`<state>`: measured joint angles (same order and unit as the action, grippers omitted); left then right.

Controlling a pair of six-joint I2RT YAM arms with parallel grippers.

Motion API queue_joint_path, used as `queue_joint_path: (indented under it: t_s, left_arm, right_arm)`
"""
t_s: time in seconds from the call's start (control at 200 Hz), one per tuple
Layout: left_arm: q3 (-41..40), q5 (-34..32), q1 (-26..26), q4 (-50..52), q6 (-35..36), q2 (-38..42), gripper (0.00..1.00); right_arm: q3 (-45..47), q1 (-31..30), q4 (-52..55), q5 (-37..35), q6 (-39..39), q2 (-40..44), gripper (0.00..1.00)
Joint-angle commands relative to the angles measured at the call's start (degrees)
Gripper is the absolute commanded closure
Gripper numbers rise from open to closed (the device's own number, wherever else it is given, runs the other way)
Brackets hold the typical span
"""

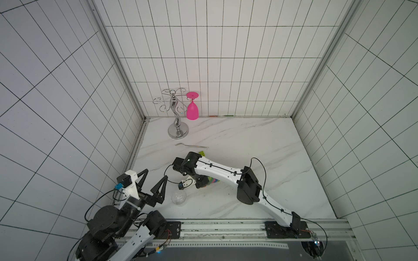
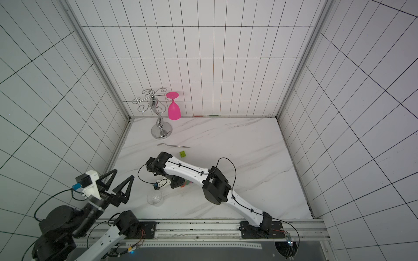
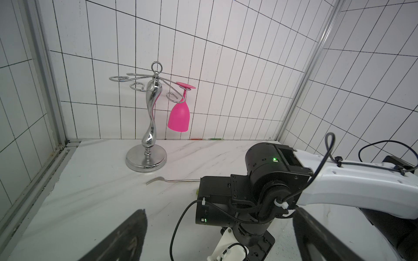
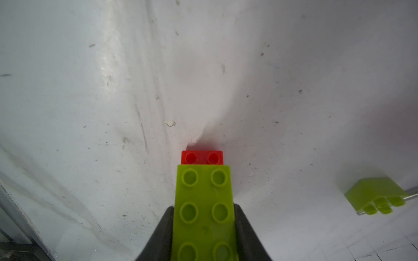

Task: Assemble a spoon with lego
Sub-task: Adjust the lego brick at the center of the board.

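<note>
- The right pincer (image 4: 203, 205) is pinching the spoon (image 4: 203, 180). Its 2 black fingers (image 4: 161, 230) are drawn in against the 2 long sides of the spoon's lime part, which is 2 studs wide with the studs facing the wrist camera.
- A red brick (image 4: 202, 157) showing 2 studs meets the far end of that lime part.
- In both top views the right arm covers this pincer, and only a strip of the spoon's coloured bricks (image 1: 214, 180) (image 2: 186, 183) shows under it, in the near middle of the bench (image 1: 248, 146).
- I cannot tell whether the spoon rests on the bench or is lifted.
- The left pincer (image 1: 156, 174) (image 2: 124, 173) is spread wide and holds nothing. It hangs over the bench's near left edge, well apart from the spoon.
- A loose lime brick (image 2: 183, 154) (image 4: 375, 194) lies tipped on its side, farther back than the right arm. It is just beside the handle end of a thin silver utensil (image 1: 191, 146) (image 3: 173, 180).
- A clear glass (image 1: 179, 198) (image 2: 155, 198) lies on the bench between the 2 pincers, touching neither.
- A chrome rack (image 1: 176, 113) stands in the back left corner, with 1 pink goblet (image 1: 192, 110) hanging from it upside down.
</note>
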<state>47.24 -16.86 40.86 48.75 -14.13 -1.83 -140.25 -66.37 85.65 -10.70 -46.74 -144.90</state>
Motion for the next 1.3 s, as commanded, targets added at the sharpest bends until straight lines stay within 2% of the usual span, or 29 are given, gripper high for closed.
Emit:
queue_joint_path:
  t_s: [0.0, 0.105, 0.21, 0.365, 0.55, 0.735, 0.82, 0.91, 0.98, 1.295]
  left_arm:
    - [0.7, 0.2, 0.0, 0.6, 0.4, 0.8, 0.01]
    - [0.7, 0.2, -0.1, 0.6, 0.4, 0.8, 0.01]
    - [0.7, 0.1, -0.1, 0.6, 0.4, 0.8, 0.01]
    - [0.7, 0.1, -0.1, 0.6, 0.4, 0.9, 0.01]
    - [0.8, 0.2, -0.1, 0.6, 0.4, 0.7, 0.01]
    - [0.6, 0.7, -0.2, 0.2, 0.5, 0.8, 0.01]
    - [0.4, 1.0, -0.2, 0.0, 0.6, 0.8, 0.01]
    - [0.2, 1.5, -0.3, -0.3, 0.8, 0.8, 0.01]
    - [0.0, 1.5, -0.3, -0.6, 1.0, 0.8, 0.01]
    - [-0.2, 1.7, -0.3, -0.9, 1.2, 0.7, 0.01]
  right_arm:
    - [-2.0, 0.5, 1.8, 1.7, 0.1, -0.1, 0.78]
    - [-2.0, 1.0, 1.4, 4.1, 0.2, 1.1, 0.86]
    - [-1.4, 2.3, 0.2, 7.0, 1.5, 4.3, 0.90]
    - [6.2, 5.4, -6.1, 12.9, 3.0, 15.3, 0.92]
    - [28.6, 11.3, -24.2, 19.8, 7.1, 33.8, 0.92]
    - [57.7, 19.0, -54.7, 28.5, 14.8, 52.2, 0.92]
    - [68.3, 22.6, -67.2, 33.2, 18.5, 57.3, 0.93]
    - [75.0, 25.6, -75.4, 38.1, 20.4, 59.1, 0.93]
    - [78.6, 27.0, -80.3, 39.4, 20.2, 58.9, 0.93]
    - [85.5, 31.2, -90.8, 42.6, 20.5, 53.7, 0.93]
